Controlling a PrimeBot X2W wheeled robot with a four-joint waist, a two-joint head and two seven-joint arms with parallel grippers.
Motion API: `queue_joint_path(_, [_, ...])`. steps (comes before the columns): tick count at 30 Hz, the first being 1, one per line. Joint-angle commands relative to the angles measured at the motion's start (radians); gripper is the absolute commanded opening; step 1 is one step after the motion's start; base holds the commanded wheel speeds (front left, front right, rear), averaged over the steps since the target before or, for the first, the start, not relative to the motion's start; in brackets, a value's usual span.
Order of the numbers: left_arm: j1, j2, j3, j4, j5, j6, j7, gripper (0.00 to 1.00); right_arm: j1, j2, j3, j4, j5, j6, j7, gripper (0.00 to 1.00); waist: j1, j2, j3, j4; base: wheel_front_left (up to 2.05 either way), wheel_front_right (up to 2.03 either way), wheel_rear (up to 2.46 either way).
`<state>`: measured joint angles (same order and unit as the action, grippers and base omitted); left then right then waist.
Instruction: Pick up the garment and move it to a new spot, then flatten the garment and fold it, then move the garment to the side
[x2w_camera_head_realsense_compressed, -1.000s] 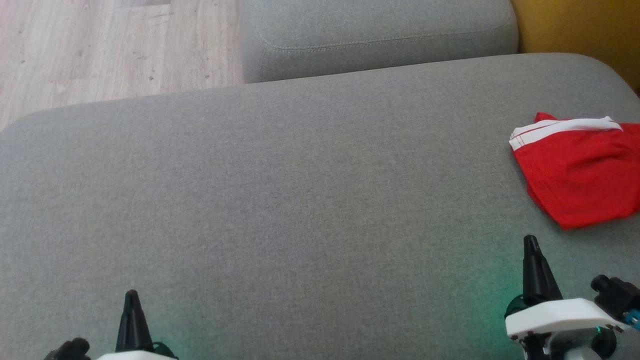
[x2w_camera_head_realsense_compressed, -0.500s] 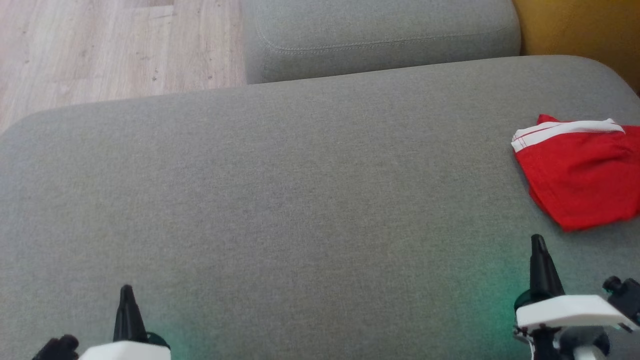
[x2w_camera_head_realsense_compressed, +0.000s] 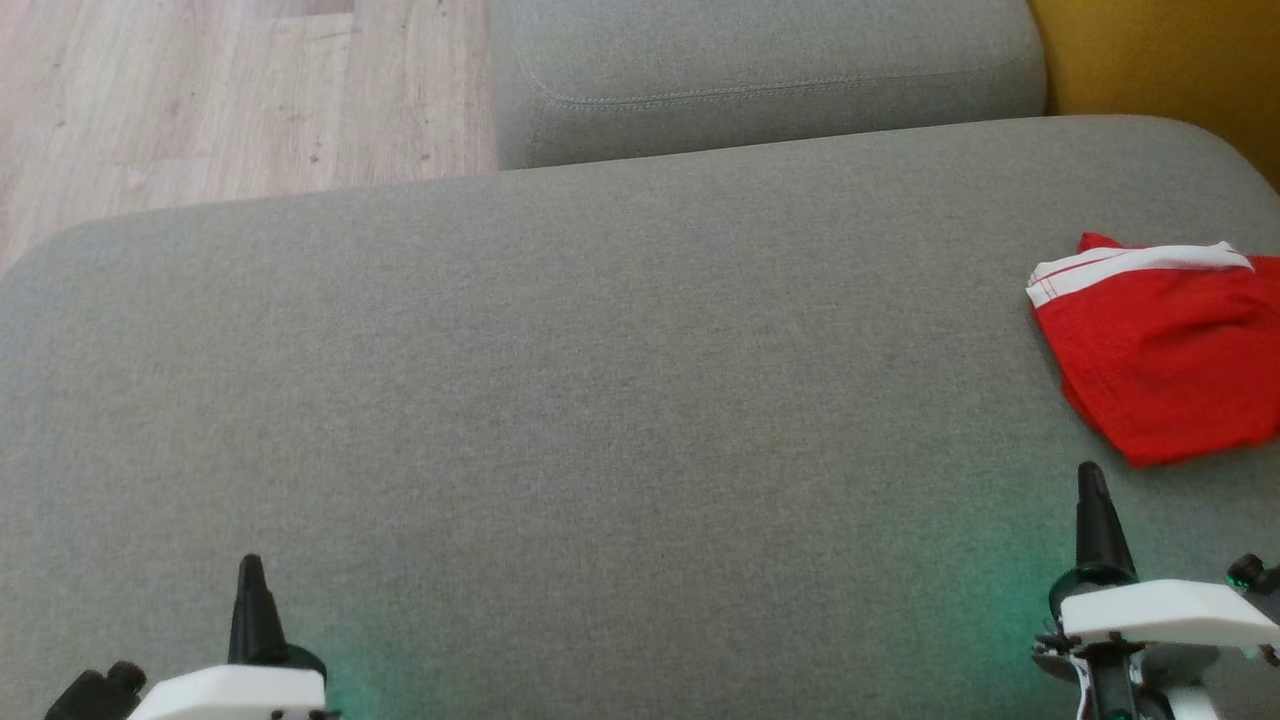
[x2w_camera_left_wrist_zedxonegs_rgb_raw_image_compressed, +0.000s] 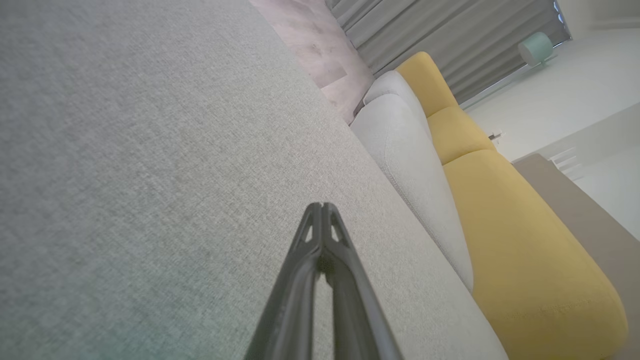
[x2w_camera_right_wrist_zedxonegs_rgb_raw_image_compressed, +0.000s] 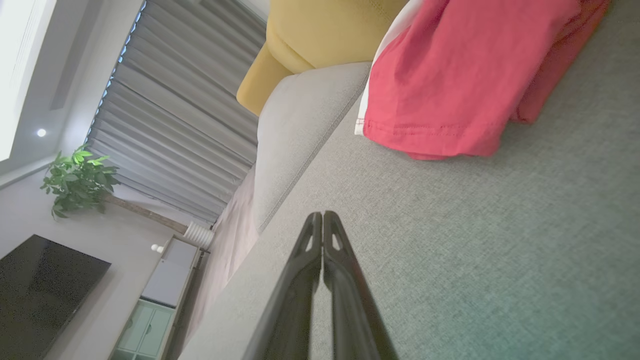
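A red garment (x2w_camera_head_realsense_compressed: 1160, 350) lies folded on the big grey sofa seat (x2w_camera_head_realsense_compressed: 600, 400). It sits at the far right of the seat, and part of it goes off the right edge of the head view. It has a white band (x2w_camera_head_realsense_compressed: 1140, 265) along its far side. The cloth looks a bit lumpy where the layers stack up.

The left tool (x2w_camera_head_realsense_compressed: 250, 570) is low at the near left, over bare grey seat. Its two dark fingers are pressed together and hold nothing. The right tool (x2w_camera_head_realsense_compressed: 1092, 480) is at the near right, near the garment but not touching it. Its fingers are pressed together too, with nothing between them.

Behind the seat is a smaller grey cushion (x2w_camera_head_realsense_compressed: 770, 70). A yellow cushion (x2w_camera_head_realsense_compressed: 1150, 60) is next to it on the right, and the wooden floor (x2w_camera_head_realsense_compressed: 200, 100) is on the left. In the right wrist view a green plant (x2w_camera_right_wrist_zedxonegs_rgb_raw_image_compressed: 77, 180) stands by a grey curtain (x2w_camera_right_wrist_zedxonegs_rgb_raw_image_compressed: 175, 125), with a dark TV (x2w_camera_right_wrist_zedxonegs_rgb_raw_image_compressed: 45, 285) close by.
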<state>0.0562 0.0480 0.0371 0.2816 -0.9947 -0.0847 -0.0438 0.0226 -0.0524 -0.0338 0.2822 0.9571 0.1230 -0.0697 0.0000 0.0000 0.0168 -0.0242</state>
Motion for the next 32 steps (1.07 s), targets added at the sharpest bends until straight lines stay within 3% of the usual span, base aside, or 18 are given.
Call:
queue_joint_path(1, [-0.049,0.002,0.030,-0.033,-0.028,-0.007,0.007,0.00,-0.058,-0.021,0.008,-0.035,0.033,0.005,0.007,0.00,0.0000,0.0000,0.000,0.001,0.00,0.00,0.00])
queue_joint_path(32, [-0.117,0.002,0.058,-0.035,-0.373,-0.030,0.096,0.00,-0.099,-0.023,-0.023,-0.038,0.415,0.007,0.094,0.00,0.0000,0.0000,-0.008,0.015,0.00,0.00,0.00])
